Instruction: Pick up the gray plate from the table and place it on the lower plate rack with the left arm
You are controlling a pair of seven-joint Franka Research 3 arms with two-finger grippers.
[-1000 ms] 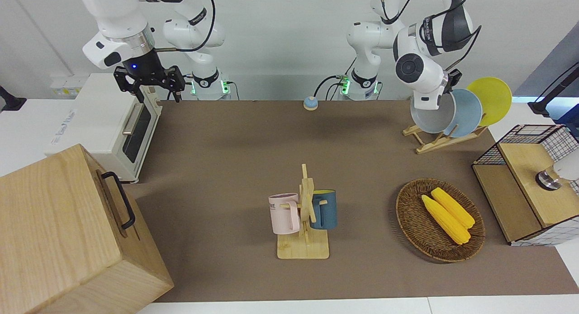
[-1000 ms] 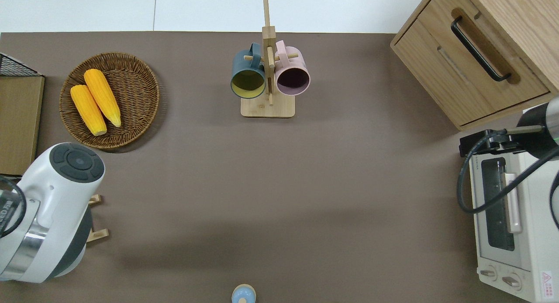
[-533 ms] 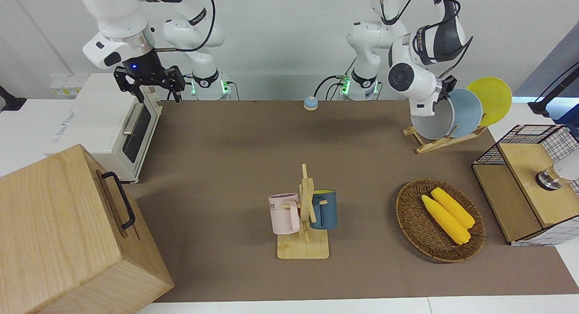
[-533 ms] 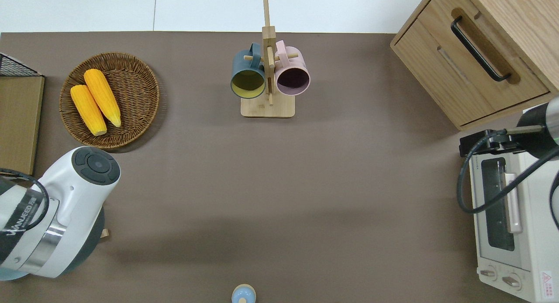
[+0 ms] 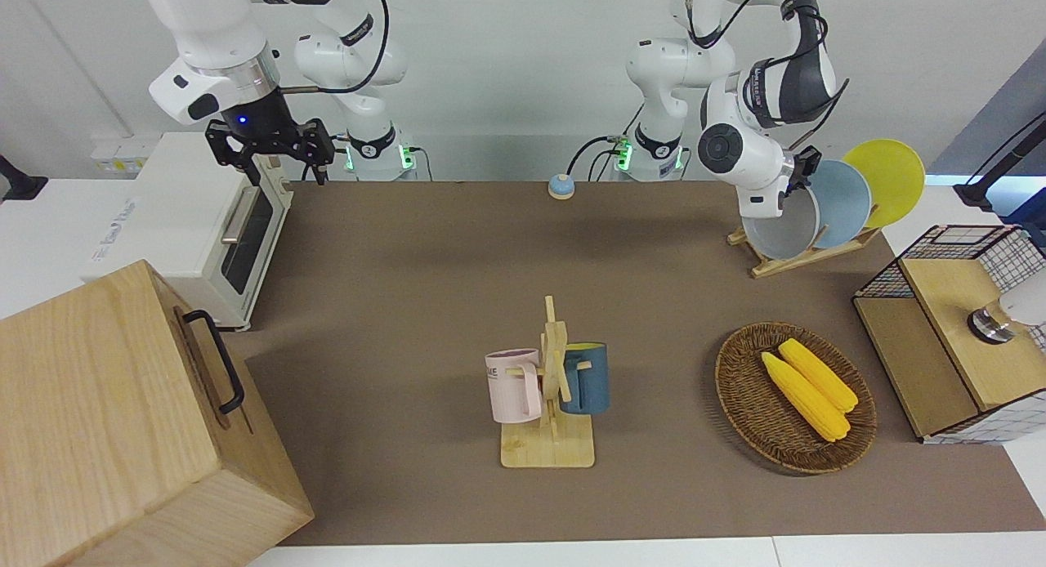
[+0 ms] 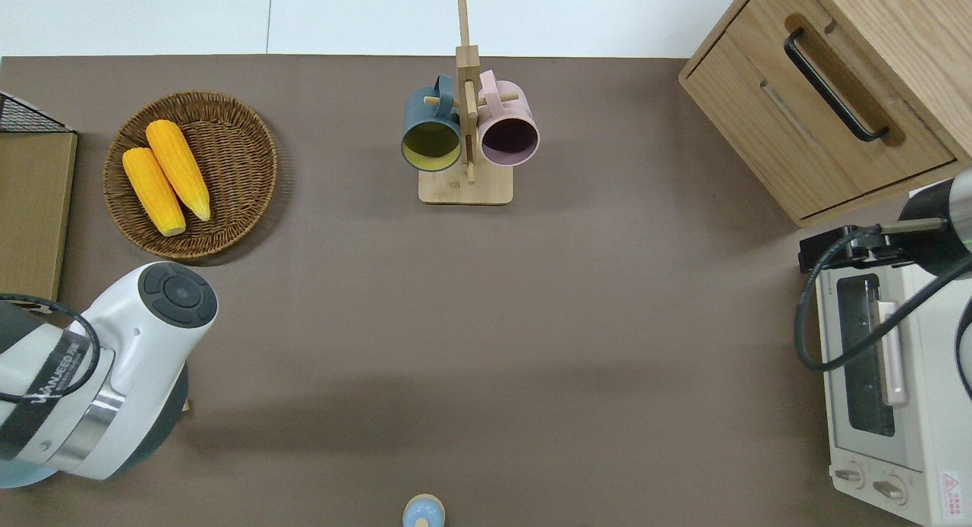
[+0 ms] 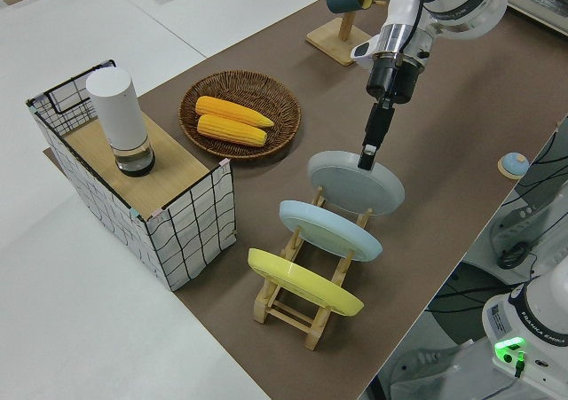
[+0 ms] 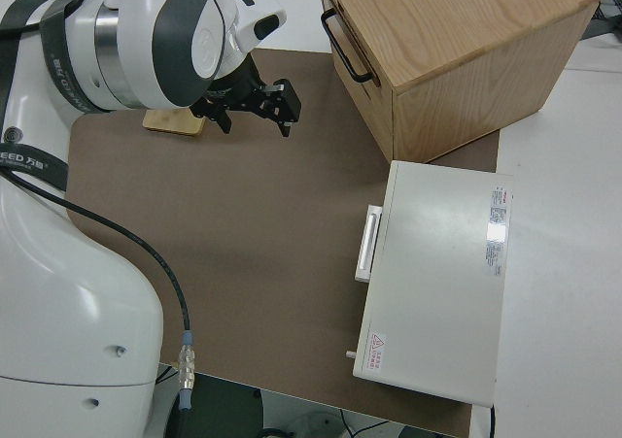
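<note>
1. The gray plate (image 7: 357, 181) is round, pale gray, w/ a shallow raised rim. It stands tilted on edge in the rack (image 7: 302, 304), leaning back toward the other plates.
2. It sits in the end slot of the rack, the one toward the middle of the table (image 5: 425, 256). Next slot holds the blue plate (image 7: 330, 230), then the yellow plate (image 7: 304, 281) at the end toward the table corner. All three lean the same way, close together; can't tell if they touch.
3. Rack is a small light-wood thing, two rails w/ upright pegs, standing near the edge of the table at the left arm's end, close to the robots.
4. Room around it: the wicker basket (image 5: 795, 398) w/ two corn cobs (image 5: 809, 389) lies farther from the robots than the rack, w/ bare brown top between. A wire-grid box (image 7: 142, 187) w/ a white cylinder (image 7: 117, 116) on top stands at the edge of the brown top, beside the basket and rack. Toward the right arm's end it's open brown surface out to the mug tree (image 5: 552, 387) and the small blue knob (image 5: 560, 185).
5. The left gripper (image 7: 367, 156) comes down from above, tips at the plate's top rim. The long black fingers (image 7: 376, 129) look thin and close together, clenched onto the rim as far as the left side view shows.
6. Right arm is parked; its gripper (image 5: 270, 146) has the fingers spread apart, nothing in them.
</note>
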